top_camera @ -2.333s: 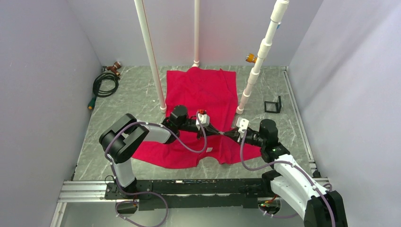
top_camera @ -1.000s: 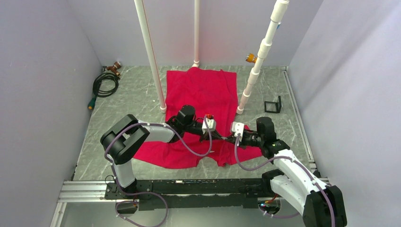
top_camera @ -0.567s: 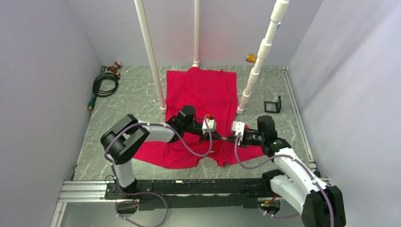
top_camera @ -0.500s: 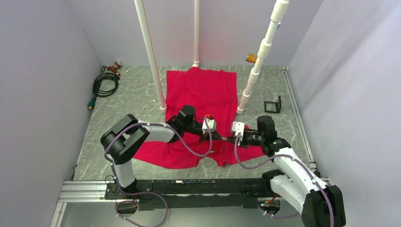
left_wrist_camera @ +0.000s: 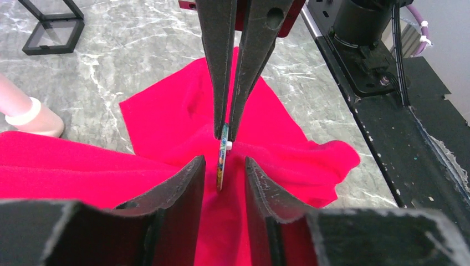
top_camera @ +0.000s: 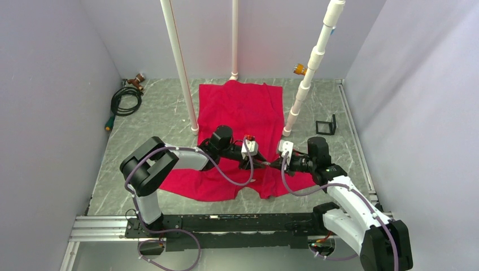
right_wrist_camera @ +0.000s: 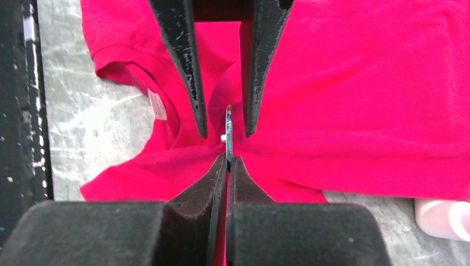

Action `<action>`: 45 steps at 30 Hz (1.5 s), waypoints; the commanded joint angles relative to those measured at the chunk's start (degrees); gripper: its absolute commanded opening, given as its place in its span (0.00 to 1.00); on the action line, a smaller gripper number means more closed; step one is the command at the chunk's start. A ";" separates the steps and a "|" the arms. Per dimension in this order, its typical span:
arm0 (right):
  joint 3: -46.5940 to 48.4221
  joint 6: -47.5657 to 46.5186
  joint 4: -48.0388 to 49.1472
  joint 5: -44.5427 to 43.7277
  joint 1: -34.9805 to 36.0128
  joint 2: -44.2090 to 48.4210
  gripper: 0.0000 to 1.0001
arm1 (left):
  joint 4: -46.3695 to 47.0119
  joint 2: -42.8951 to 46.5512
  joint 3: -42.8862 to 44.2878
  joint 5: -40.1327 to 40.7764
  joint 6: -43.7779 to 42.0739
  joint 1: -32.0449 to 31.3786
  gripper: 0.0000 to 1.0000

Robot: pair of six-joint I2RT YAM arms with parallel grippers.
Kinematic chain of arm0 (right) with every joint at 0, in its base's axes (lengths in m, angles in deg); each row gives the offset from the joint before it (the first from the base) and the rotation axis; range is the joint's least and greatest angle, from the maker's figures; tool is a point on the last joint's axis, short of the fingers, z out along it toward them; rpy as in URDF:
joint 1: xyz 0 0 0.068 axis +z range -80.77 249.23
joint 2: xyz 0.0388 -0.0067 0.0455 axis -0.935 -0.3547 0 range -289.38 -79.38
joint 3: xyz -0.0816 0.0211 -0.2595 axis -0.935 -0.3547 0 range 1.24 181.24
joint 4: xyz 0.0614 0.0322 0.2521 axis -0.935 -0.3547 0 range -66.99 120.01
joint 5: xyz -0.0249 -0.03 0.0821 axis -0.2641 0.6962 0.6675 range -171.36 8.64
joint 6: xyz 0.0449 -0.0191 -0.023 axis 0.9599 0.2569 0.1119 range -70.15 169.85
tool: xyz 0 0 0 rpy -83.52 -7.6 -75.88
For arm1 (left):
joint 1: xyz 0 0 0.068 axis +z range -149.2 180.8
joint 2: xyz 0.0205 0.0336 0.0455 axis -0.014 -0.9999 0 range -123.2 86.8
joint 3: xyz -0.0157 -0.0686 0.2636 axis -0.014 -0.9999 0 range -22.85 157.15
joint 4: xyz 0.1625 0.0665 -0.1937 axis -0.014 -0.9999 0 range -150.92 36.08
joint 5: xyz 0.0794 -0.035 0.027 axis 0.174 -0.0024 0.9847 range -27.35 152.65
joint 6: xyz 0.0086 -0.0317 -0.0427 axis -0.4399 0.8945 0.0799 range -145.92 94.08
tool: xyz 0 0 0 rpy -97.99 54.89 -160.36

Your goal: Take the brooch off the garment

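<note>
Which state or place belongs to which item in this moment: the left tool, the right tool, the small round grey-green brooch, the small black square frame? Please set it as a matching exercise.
Column one:
1. left tool
2. right tool
3. small round grey-green brooch
4. small black square frame

Column two:
A. on the grey marble table, off the red T-shirt
B. fingers pinched together on the disc's edge
C. fingers apart, straddling the disc
D. edge-on over bunched red fabric

Pairs: 1-C, 2-B, 3-D, 4-A.
</note>
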 commanded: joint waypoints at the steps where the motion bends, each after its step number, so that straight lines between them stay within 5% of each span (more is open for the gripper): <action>1: 0.46 13.23 7.55 1.21 -0.20 0.78 0.00 | 8.45 0.28 -1.87 1.62 3.76 0.20 0.39; 12: -1.64 26.48 12.54 -1.49 -0.20 1.19 0.00 | 16.15 -0.03 -4.16 4.49 9.28 0.30 0.37; 21: -2.04 28.23 13.83 -3.06 -0.20 1.41 0.00 | 15.44 -0.24 -3.75 6.34 10.73 0.32 0.32; 45: -2.35 28.63 14.33 -3.59 -0.20 1.76 0.00 | 15.21 -1.57 -2.03 7.48 15.77 0.31 0.40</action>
